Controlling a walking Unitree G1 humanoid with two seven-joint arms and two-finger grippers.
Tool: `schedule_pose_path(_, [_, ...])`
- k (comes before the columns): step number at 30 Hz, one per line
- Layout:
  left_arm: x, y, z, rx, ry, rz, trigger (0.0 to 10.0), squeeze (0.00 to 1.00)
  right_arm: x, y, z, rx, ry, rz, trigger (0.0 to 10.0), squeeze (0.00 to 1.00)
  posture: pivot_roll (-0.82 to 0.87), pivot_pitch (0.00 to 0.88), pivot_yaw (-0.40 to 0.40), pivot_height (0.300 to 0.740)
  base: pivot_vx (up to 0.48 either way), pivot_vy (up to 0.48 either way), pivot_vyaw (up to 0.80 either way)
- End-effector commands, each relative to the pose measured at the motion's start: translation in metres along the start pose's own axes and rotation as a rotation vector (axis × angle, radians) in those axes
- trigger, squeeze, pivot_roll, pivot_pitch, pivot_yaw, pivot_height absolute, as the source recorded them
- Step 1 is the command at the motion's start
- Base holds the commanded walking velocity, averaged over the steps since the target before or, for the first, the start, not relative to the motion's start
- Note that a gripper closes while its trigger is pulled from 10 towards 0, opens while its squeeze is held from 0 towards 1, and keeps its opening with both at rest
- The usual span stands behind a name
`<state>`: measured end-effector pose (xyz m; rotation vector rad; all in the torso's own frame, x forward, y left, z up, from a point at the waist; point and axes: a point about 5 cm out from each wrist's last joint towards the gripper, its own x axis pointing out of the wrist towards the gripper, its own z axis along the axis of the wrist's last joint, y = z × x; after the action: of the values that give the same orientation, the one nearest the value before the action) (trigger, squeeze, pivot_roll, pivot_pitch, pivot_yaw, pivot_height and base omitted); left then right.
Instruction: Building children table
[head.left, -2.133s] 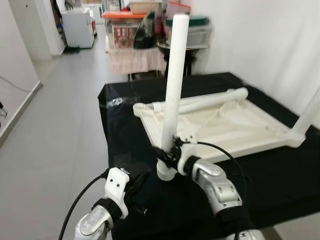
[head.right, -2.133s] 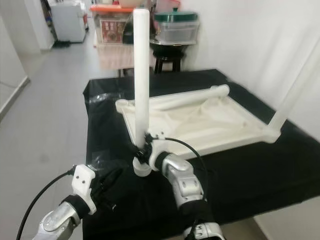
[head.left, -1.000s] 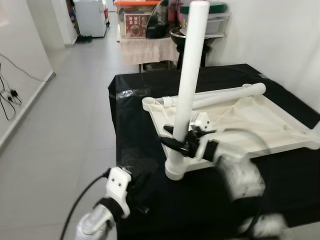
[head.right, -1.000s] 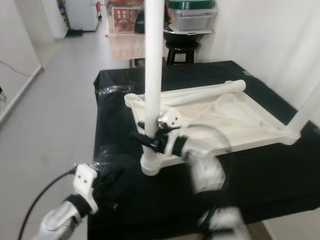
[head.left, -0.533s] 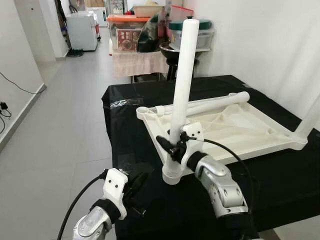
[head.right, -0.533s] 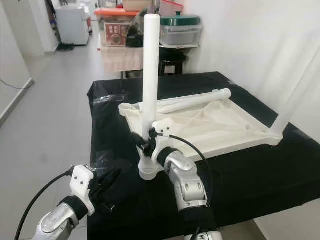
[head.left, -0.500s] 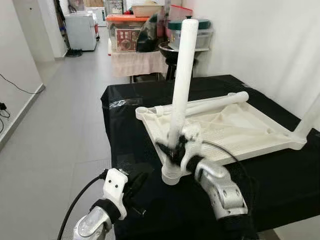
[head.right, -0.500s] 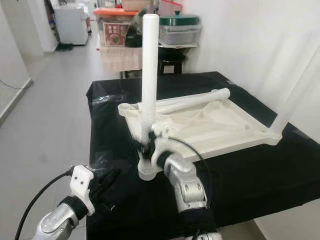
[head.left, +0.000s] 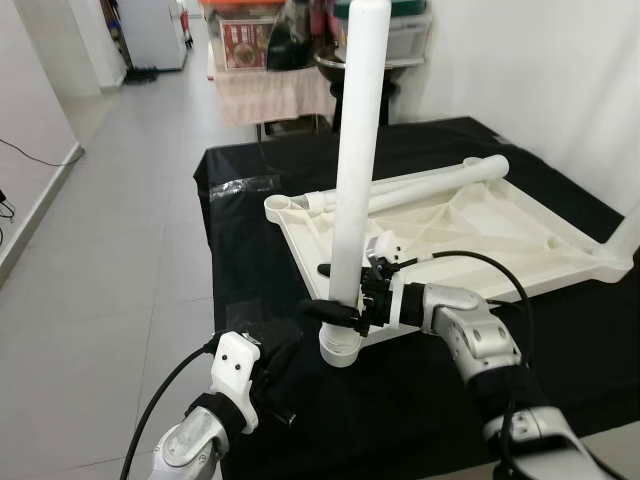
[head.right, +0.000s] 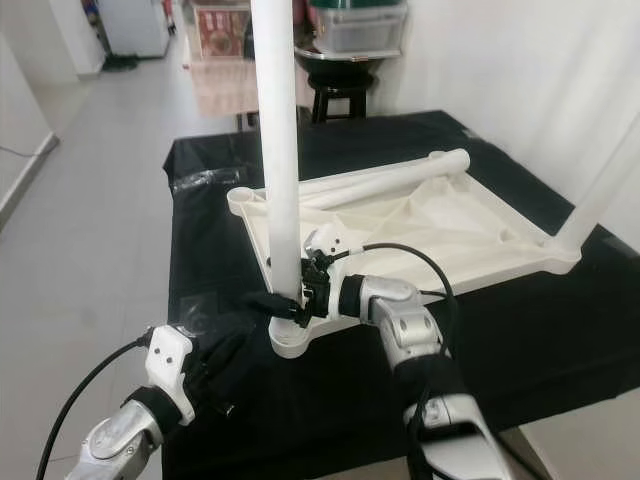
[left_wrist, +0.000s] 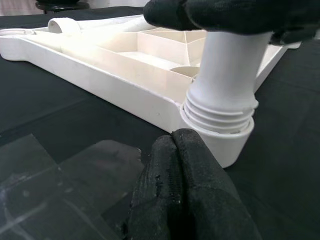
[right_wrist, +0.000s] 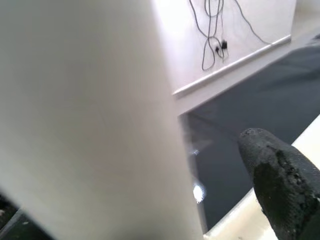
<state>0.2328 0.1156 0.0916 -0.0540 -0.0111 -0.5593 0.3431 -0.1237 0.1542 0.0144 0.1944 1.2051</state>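
The white tabletop (head.left: 520, 240) lies upside down on the black worktop (head.left: 250, 260). One leg (head.left: 352, 170) stands upright in the near-left corner socket, the right gripper (head.left: 345, 308) open around it low down. Another leg (head.left: 628, 235) stands at the right corner; a third (head.left: 430, 186) lies loose along the far edge. Roughly half done, I judge. The left gripper (left_wrist: 187, 192), jaws pressed together, rests near the socket.
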Motion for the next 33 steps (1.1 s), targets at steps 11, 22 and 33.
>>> schedule_pose_path(11, [0.001, -0.002, -0.003, -0.001, 0.012, -0.001, 10.0, 0.00, -0.002, -0.007, 0.015, 0.005, -0.037, 0.136, 0.0, 0.00, 0.01, 0.000, -0.040, 0.740, 0.000, 0.000, 0.00])
schedule_pose_path(22, [-0.003, -0.001, -0.003, -0.006, 0.012, -0.002, 10.0, 0.00, 0.006, 0.006, -0.044, -0.002, 0.069, -0.248, 0.0, 0.00, -0.02, 0.000, -0.024, 0.740, 0.000, 0.000, 0.00])
schedule_pose_path(33, [-0.005, 0.004, -0.003, -0.009, 0.018, -0.008, 10.0, 0.00, 0.024, 0.022, -0.061, 0.130, 0.023, -0.650, 0.0, 0.00, -0.03, 0.000, -0.006, 0.740, 0.000, 0.000, 0.00])
